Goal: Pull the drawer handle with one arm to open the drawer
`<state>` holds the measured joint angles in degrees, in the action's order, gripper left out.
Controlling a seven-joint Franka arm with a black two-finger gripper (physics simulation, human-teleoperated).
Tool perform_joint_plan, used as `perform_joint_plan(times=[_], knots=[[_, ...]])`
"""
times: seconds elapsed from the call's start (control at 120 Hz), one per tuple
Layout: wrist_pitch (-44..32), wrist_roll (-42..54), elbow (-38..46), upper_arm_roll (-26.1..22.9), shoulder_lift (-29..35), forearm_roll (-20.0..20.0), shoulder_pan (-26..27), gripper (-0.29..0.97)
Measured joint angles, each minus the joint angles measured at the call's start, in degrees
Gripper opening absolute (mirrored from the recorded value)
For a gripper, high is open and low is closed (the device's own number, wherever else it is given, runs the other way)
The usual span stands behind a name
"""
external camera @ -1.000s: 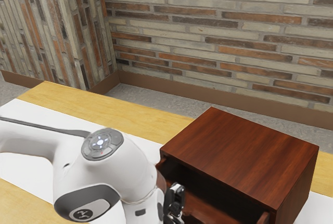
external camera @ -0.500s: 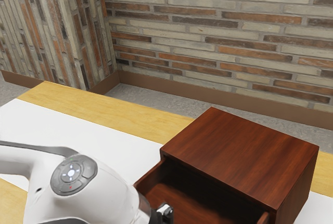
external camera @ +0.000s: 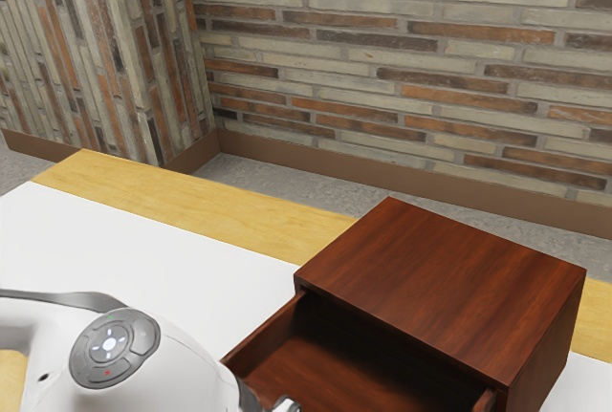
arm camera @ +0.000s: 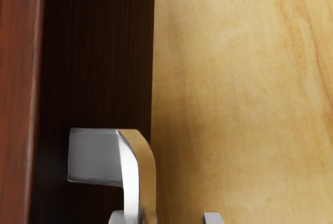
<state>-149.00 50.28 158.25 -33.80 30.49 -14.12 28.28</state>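
at the exterior view's left the white arm (external camera: 105, 364) sits low over the worktop (external camera: 182, 204). its hand (external camera: 284, 404) meets the front of the drawer (external camera: 316, 374), which stands out of the dark red cabinet (external camera: 440, 278). the silver handle (arm camera: 106, 159) lies just under the hand; whether the hand is apart or clamped, i cannot tell.

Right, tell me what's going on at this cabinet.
A white Franka arm is working the drawer of a dark red wooden cabinet, which sits on a white mat over a light wooden table. The drawer stands partly pulled out, with its inside open to view. The wrist view looks at the drawer's silver handle, close under the hand, so the pull looks to be under way. Whether the handle is actually gripped cannot be seen.
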Motion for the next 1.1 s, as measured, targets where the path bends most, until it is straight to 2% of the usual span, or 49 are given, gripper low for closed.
perform_joint_plan(times=[0.083,0.225,0.392,0.475,0.542,0.633,0.842,0.95,1.1], knots=[[0.6,-0.6,-0.1,0.0,0.2,-0.4,0.1,0.07],[4.6,-1.3,-2.3,0.1,2.8,-1.9,-0.1,0.05],[15.8,-1.5,-12.0,2.7,4.5,-3.5,-0.7,0.16],[22.5,-1.6,-18.2,4.0,2.1,-3.4,-3.9,0.25],[27.4,-1.5,-23.2,8.0,-1.3,-1.2,-4.7,0.37],[33.7,-1.4,-31.6,15.2,-7.3,3.8,-5.1,0.48],[43.3,-0.2,-46.3,32.7,-17.7,12.7,-5.2,0.60],[46.0,0.3,-51.8,37.3,-21.4,14.6,-5.6,0.63],[48.1,0.7,-55.5,40.4,-22.9,15.4,-6.6,0.66]])
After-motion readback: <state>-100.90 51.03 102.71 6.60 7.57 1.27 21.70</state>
